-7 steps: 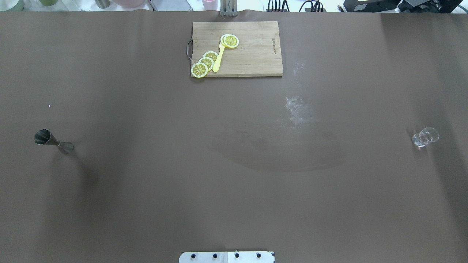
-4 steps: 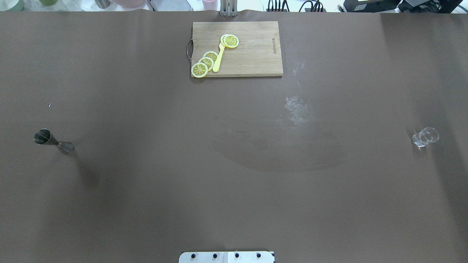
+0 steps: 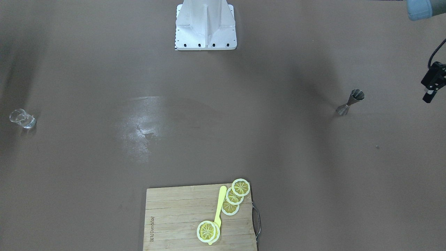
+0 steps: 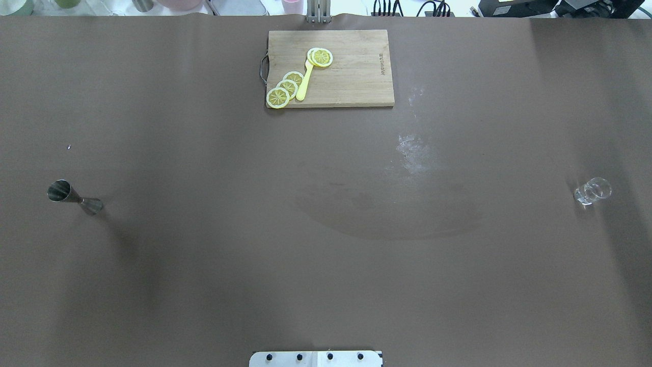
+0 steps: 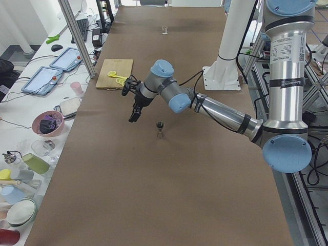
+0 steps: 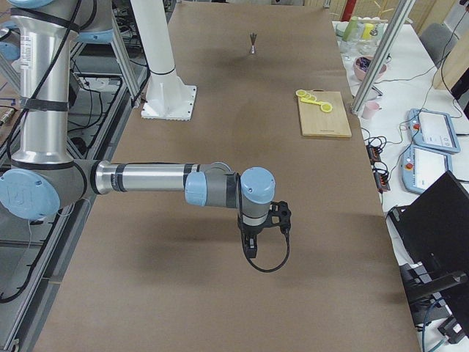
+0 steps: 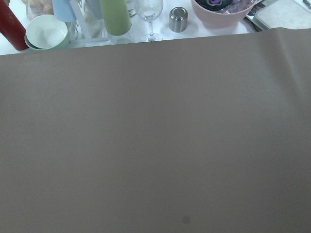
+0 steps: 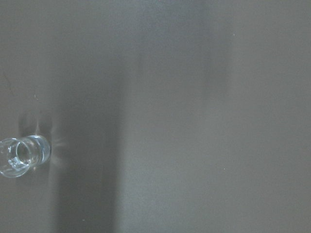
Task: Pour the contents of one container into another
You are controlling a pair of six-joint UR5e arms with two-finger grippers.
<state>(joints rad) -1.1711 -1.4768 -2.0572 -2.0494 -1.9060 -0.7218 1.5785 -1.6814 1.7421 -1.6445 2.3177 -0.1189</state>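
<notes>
Brown desk (image 4: 326,280): jigger (image 4: 76,199), cup (image 4: 593,190), cutting board (image 4: 351,76); crockery (image 7: 46,31) on side desk (image 5: 18,115); left fingers (image 5: 132,116), right fingers (image 6: 250,249): spread cannot be told.

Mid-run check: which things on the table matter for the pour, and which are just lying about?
For the job:
- metal jigger, upright on the robot's left side
- clear glass cup, far on its right side

Lying about:
- wooden cutting board
- lemon slices on the board
- yellow utensil on the board
</notes>
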